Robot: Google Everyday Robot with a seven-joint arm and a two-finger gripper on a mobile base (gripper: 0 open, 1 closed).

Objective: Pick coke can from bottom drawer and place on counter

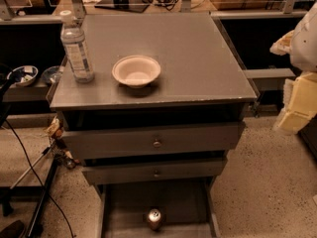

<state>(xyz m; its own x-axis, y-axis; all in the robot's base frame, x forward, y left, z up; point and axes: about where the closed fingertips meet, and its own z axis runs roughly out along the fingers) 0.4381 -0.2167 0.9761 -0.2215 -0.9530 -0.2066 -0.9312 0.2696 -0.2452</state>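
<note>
**Coke can in bottom drawer, gripper off to the side**

- Coke can [154,218] stands upright at 6 o'clock in the view, on the floor of the bottom drawer [184,202], silver top facing the camera. It's near the drawer's front end, roughly centred between the side rails. Nothing touches it.
- Bottom drawer is pulled out. The two drawer fronts above it, upper [203,139] and lower [190,170], each show a round knob in the middle.
- Counter [198,48] holds a clear water bottle [77,48], upright near the left edge, and a white paper bowl [136,71] at the bottle's 4 o'clock. The two are near each other but apart.
- Gripper [296,108] sits at 3 o'clock, at the view's right edge. It's beyond the counter's right side, over the speckled floor [262,182] and well apart from the can. It holds nothing that I can see. It's fully open.
</note>
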